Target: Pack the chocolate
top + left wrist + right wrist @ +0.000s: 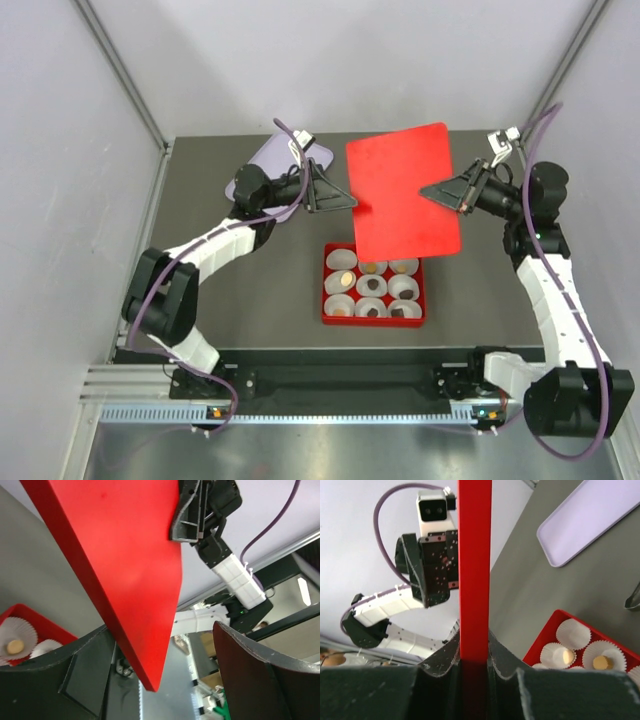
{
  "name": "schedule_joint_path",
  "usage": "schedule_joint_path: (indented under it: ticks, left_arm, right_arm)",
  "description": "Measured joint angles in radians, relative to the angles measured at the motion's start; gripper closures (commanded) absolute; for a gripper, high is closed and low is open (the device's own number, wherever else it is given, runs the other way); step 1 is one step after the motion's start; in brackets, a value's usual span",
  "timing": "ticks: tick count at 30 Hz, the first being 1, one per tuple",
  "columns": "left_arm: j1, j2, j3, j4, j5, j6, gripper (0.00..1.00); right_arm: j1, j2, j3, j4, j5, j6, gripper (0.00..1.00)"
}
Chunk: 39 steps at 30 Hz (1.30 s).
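Note:
The chocolate sits as small dark and tan pieces (372, 286) in white paper cups inside a red box (326, 290). Tan pieces also show in the right wrist view (566, 655) and the left wrist view (15, 645). A flat red lid (405, 190) hangs tilted above the box's far side. My right gripper (432, 192) is shut on the lid's right edge (474, 555). My left gripper (345, 200) is open, its fingers wide apart on either side of the lid's left edge (115, 555), with a gap to the right finger (260, 680).
A lavender tray (262, 165) lies at the back left, behind the left arm; it also shows in the right wrist view (590, 525). White enclosure walls stand on the left, right and back. The box sits mid-table in front of both grippers.

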Motion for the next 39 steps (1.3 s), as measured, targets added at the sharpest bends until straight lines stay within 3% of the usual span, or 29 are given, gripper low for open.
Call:
schedule_joint_path:
  ticks: [5,13,17,23,27,32,37,39]
  left_arm:
    - [0.039,-0.035,0.022,-0.125,0.044,0.117,0.15]
    - [0.119,-0.03,0.114,-0.235,0.124,0.185,0.14]
    - [0.121,0.005,0.255,-0.367,0.167,0.304,0.14]
    - [0.117,0.109,0.542,-0.706,0.166,0.585,0.14]
    - [0.113,0.17,0.619,-0.818,0.181,0.675,0.14]
    - [0.075,0.206,0.561,-0.74,0.262,0.607,0.18]
    - [0.025,0.208,0.354,-0.364,0.327,0.306,0.24]
    - [0.021,0.221,0.314,-0.187,0.349,0.147,0.35]
  right_arm:
    - [0.0,-0.055,-0.045,0.024,-0.045,0.011,1.0]
    - [0.024,-0.1,-0.105,0.027,-0.101,0.016,1.0]
    - [0.074,-0.105,-0.126,0.029,-0.116,0.022,1.0]
    - [0.134,-0.103,-0.143,0.018,-0.138,0.009,1.0]
    - [0.183,-0.095,-0.141,-0.049,-0.138,-0.05,1.0]
    - [0.197,-0.058,-0.14,-0.104,-0.13,-0.1,1.0]
    - [0.204,0.002,-0.132,-0.12,-0.117,-0.13,1.0]
    - [0.211,0.019,-0.126,-0.127,-0.113,-0.138,1.0]
